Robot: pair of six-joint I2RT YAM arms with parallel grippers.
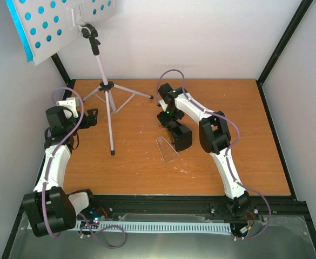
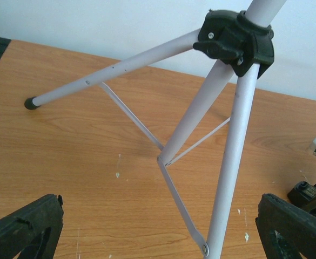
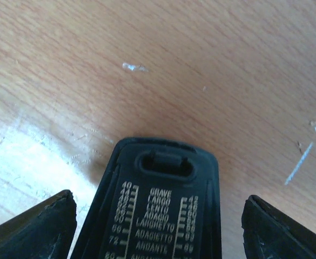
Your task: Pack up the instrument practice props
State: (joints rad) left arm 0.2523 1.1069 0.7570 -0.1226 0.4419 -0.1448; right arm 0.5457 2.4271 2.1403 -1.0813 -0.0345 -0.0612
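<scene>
The white tripod music stand [image 1: 105, 86] stands at the back left, its hole-punched desk [image 1: 55, 21] high up with cyan sheet-music pages [image 1: 18, 27] behind it. My left gripper [image 1: 91, 117] is open beside the tripod. In the left wrist view its jaws stand wide apart [image 2: 163, 221] with a white stand leg [image 2: 230, 172] between them, untouched. The black metronome [image 1: 180, 139] sits mid-table, and its clear cover [image 1: 167, 150] lies off beside it. My right gripper [image 1: 168, 122] is open around the metronome [image 3: 163, 216], whose tempo scale shows. Gaps show on both sides.
White scuff marks dot the wooden tabletop [image 1: 239, 108]. White walls and a black frame post [image 1: 284, 43] close in the back and sides. The tripod's far leg ends in a black foot [image 2: 32, 102].
</scene>
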